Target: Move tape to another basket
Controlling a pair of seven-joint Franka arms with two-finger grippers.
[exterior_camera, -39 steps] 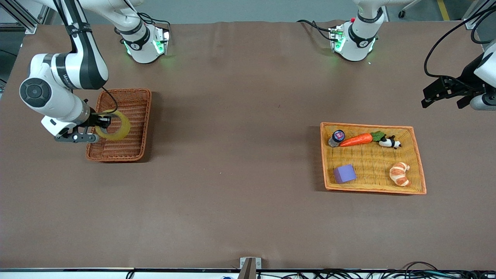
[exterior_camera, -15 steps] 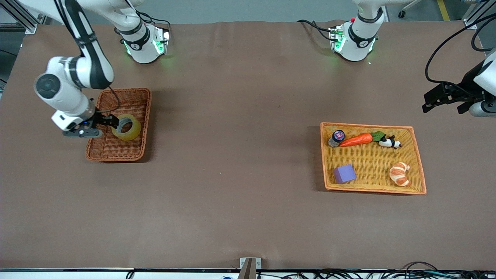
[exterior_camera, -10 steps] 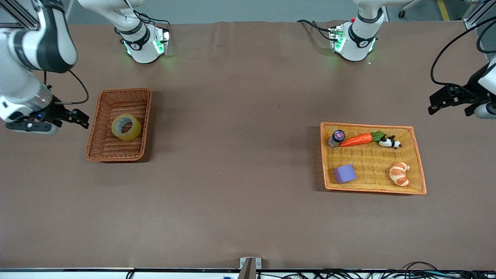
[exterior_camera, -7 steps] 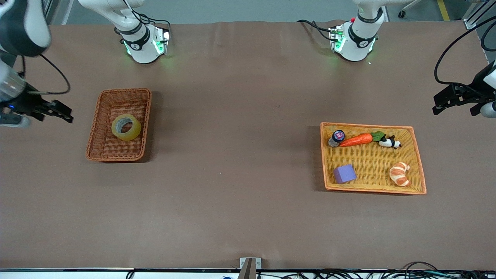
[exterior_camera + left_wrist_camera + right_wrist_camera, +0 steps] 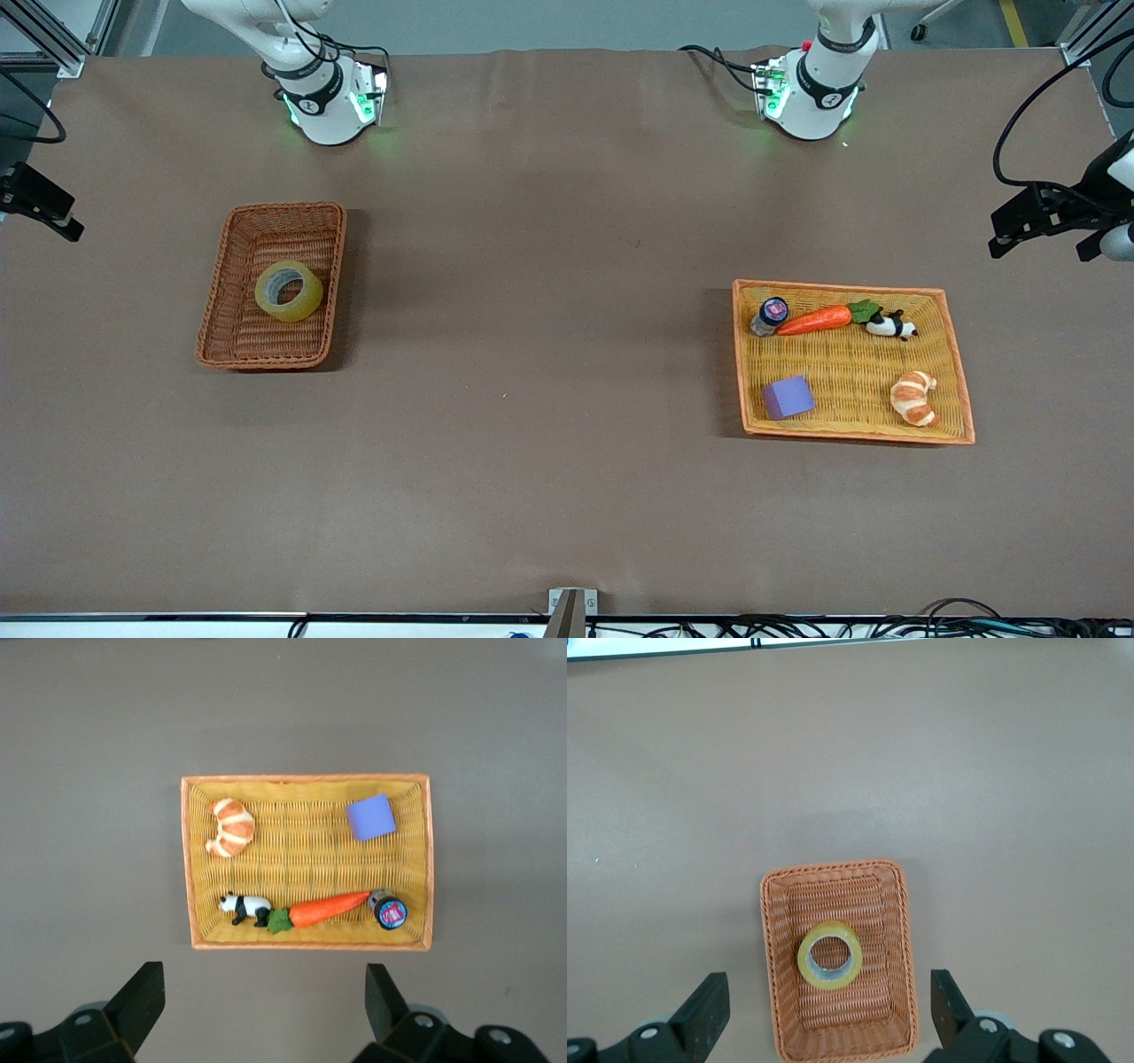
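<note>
The tape [image 5: 301, 306], a translucent yellowish roll, lies flat in the reddish-brown wicker basket [image 5: 282, 207] toward the right arm's end of the table. Nothing holds it. My right gripper [image 5: 53, 217] is open and empty, up in the air over the table edge at that end. Its wrist view looks down on the tape [image 5: 830, 983] in the basket [image 5: 833, 865], which lie between its spread fingers [image 5: 828, 1014]. My left gripper [image 5: 1036, 252] is open and empty, high over the table's other end beside the orange-yellow tray [image 5: 850, 439], and waits.
The orange-yellow tray [image 5: 306, 778] holds a carrot [image 5: 815, 320], a toy panda [image 5: 890, 327], a croissant [image 5: 913, 398], a purple block [image 5: 788, 396] and a small bottle [image 5: 769, 315]. Bare brown table lies between the two baskets.
My right gripper let go of the tape, which now lies in the reddish-brown basket. It then rose and drew away toward its end of the table. The left gripper shifted slightly.
</note>
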